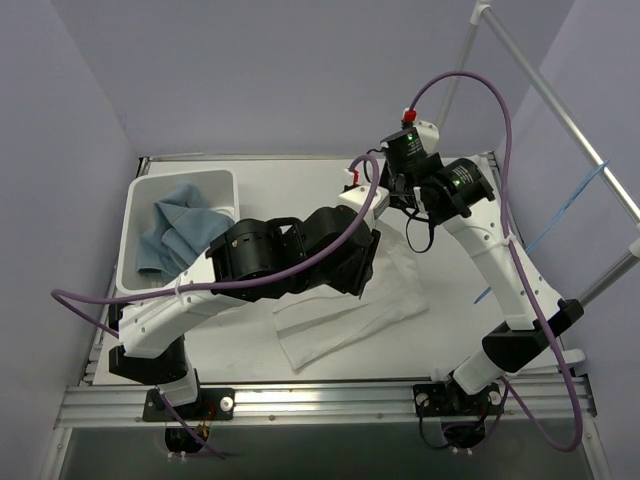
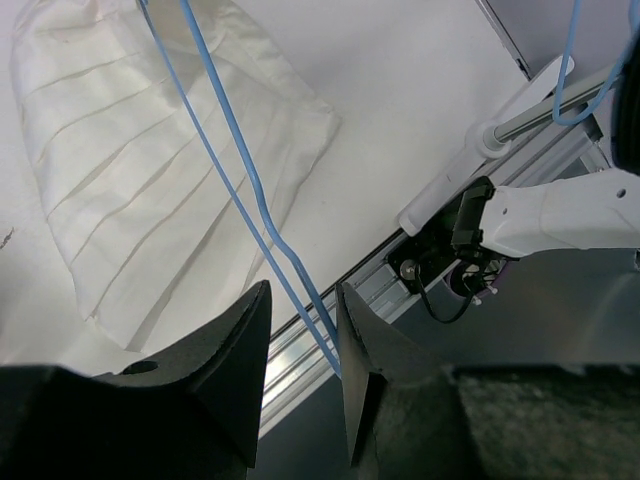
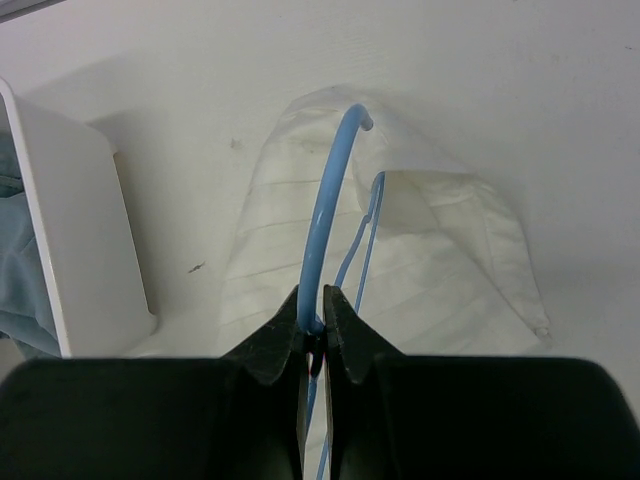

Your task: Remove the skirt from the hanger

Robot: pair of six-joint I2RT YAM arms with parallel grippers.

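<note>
From the right wrist camera I see the right pincer (image 3: 312, 300) pressed together on the thick hook of the blue hanger (image 3: 327, 215), low in the middle of the frame; the hook curves up and away from the tips, and the hanger's thinner wire runs just to the right of it. Beneath the hanger the white pleated skirt (image 3: 450, 270) lies on the table (image 3: 500, 80), filling the middle and right of that frame; its upper edge bunches up around the wire, and I cannot tell whether it is fastened to the hanger. At the left edge stands the white bin (image 3: 70, 220) with a blue cloth (image 3: 15, 270) inside it.

On the left wrist camera the left pincer (image 2: 303, 295) stands apart at the bottom centre; the thin blue wire comes down from the top left, crosses over the skirt, and passes through the gap close against the finger (image 2: 375, 370) on the right of the frame; the jaws are not closed on it. The skirt fills the upper left of that frame, flat on the table.

From overhead the skirt sits in the centre of the table, partly hidden under the left arm (image 1: 270, 260), which reaches across from the lower left; the right arm (image 1: 500, 260) rises from the lower right toward the upper centre; the bin is in the table's upper left corner.
</note>
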